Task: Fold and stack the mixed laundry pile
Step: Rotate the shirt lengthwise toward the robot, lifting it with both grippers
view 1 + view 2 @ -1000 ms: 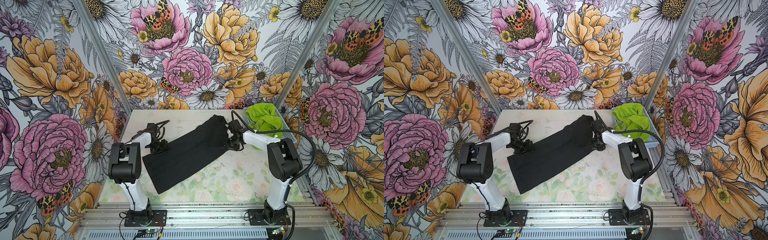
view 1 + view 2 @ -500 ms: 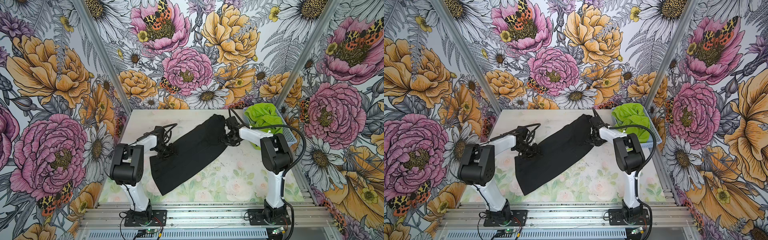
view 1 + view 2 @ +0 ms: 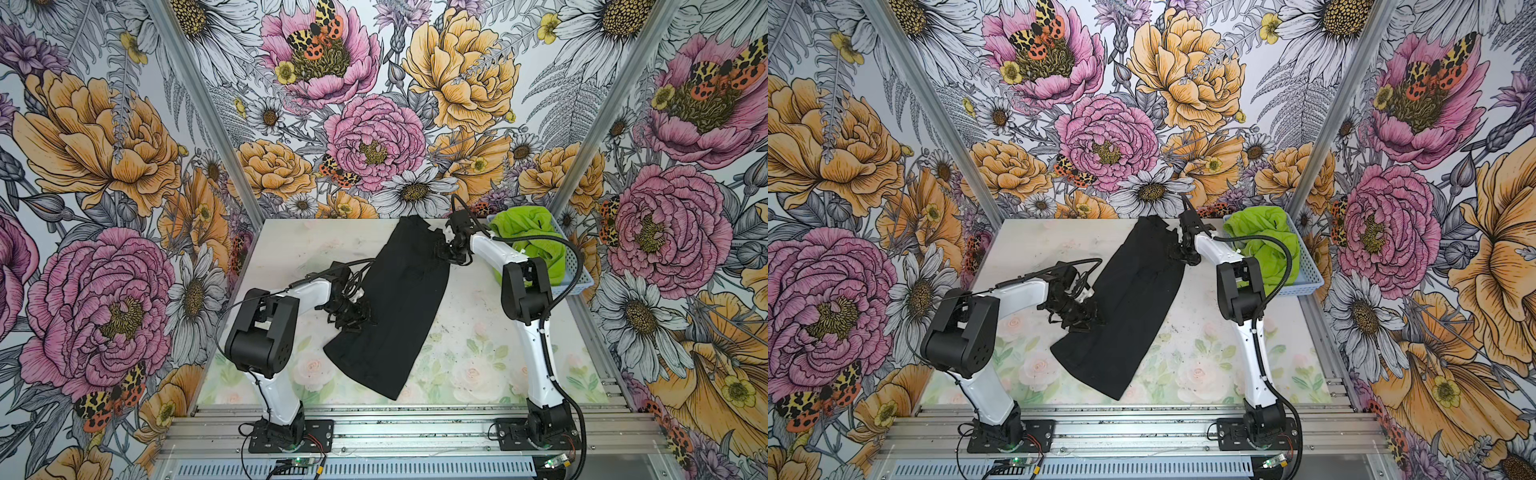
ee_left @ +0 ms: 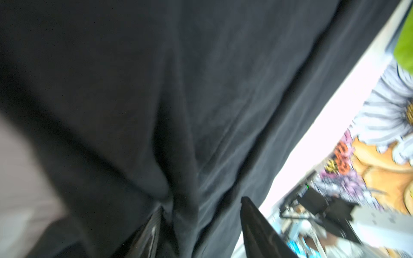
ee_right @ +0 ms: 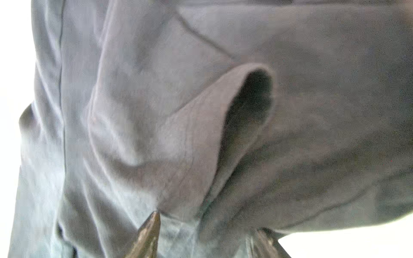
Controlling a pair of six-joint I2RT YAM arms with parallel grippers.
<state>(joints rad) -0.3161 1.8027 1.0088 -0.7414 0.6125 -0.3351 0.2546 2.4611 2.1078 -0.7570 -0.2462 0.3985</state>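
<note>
Each claw, left claw (image 3: 353, 318) and right claw (image 3: 451, 253), clamps the half-folded black T-shirt (image 3: 395, 303); beyond the right claw, lime-green shorts (image 3: 528, 237) wait unfolded in the basket (image 3: 582, 278).

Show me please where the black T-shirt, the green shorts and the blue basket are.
black T-shirt (image 3: 399, 307): top view, middle of cloth.
green shorts (image 3: 525, 226): top view, upper bunched part.
blue basket (image 3: 1306, 270): top view, bare right wall.

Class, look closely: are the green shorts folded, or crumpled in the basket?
Crumpled: the green shorts lie bunched in the blue basket, in uneven humps, not flat layers.
</note>
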